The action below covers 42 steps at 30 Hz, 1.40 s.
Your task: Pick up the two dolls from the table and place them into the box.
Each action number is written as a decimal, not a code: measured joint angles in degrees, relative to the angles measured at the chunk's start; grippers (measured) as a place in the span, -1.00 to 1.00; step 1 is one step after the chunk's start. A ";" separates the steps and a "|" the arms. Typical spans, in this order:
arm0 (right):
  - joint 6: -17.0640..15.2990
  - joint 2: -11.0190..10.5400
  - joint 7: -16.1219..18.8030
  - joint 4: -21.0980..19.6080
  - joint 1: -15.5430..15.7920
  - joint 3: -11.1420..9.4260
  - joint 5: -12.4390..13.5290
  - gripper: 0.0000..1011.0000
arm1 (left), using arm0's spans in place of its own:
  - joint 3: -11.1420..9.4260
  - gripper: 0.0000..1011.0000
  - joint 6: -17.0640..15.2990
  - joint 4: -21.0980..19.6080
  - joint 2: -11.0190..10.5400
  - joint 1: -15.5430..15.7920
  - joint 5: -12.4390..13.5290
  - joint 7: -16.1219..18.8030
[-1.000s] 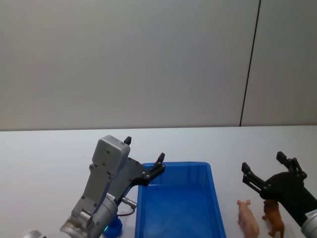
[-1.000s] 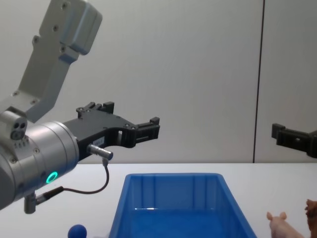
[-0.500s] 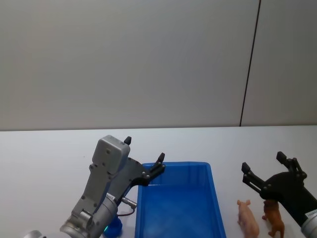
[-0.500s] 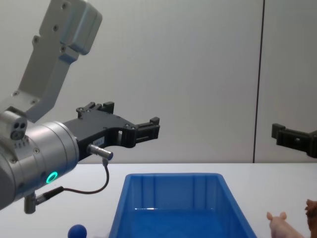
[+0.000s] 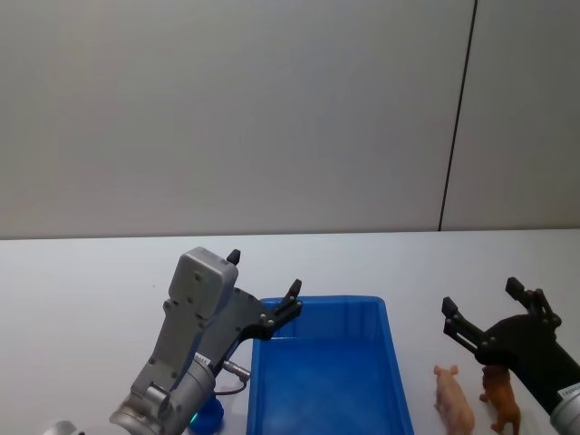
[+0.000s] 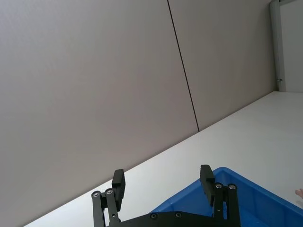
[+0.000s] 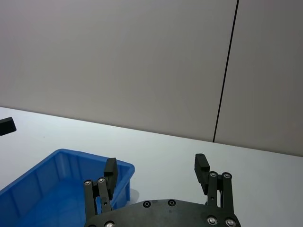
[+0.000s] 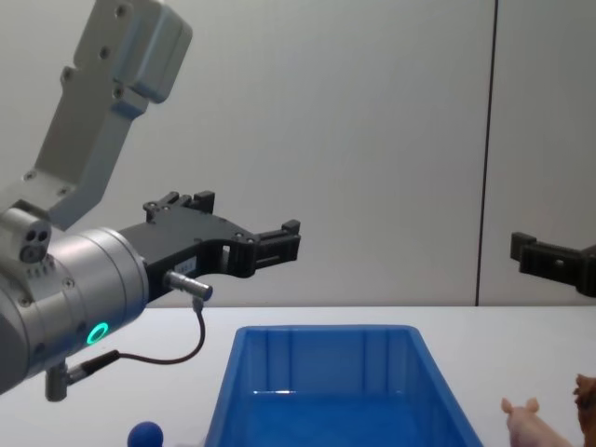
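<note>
The pale pink pig-like doll [image 5: 453, 399] and the reddish-brown doll [image 5: 501, 399] stand side by side on the white table [image 5: 82, 281], right of the blue box [image 5: 322, 300]. In the chest view the pink doll [image 8: 531, 425] and brown doll [image 8: 587, 391] sit at the lower right, beside the box [image 8: 326, 358]. My right gripper [image 5: 480, 294] hovers open above the dolls, holding nothing. My left gripper [image 5: 265, 274] hangs open over the box's far-left corner, also with nothing in it. The wrist views show each gripper [image 6: 162, 172] [image 7: 155, 161] open, with the box [image 7: 61, 152] in view.
A small blue ball [image 5: 210, 412] lies on the table left of the box, under my left arm. A plain grey wall stands behind the table. Open tabletop stretches behind the box and far left.
</note>
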<state>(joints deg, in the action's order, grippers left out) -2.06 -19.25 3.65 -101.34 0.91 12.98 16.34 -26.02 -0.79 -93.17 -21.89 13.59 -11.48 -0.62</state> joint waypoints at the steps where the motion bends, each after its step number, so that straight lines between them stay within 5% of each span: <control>1: -0.06 0.03 -0.12 -0.05 0.02 0.02 -0.06 0.98 | 0.00 0.98 0.00 0.00 0.00 0.00 0.00 0.00; 25: -8.85 0.48 -8.96 -4.93 4.45 0.48 -1.65 0.98 | 0.00 0.98 0.00 0.00 0.00 0.00 0.00 0.00; 42: -11.30 0.40 -10.94 -2.14 5.76 -0.51 -1.10 0.98 | 0.00 0.98 0.00 0.00 0.00 0.00 0.00 0.00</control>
<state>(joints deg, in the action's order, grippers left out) -13.36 -18.85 -7.29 -103.48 6.67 12.47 15.23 -26.02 -0.79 -93.17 -21.89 13.59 -11.48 -0.62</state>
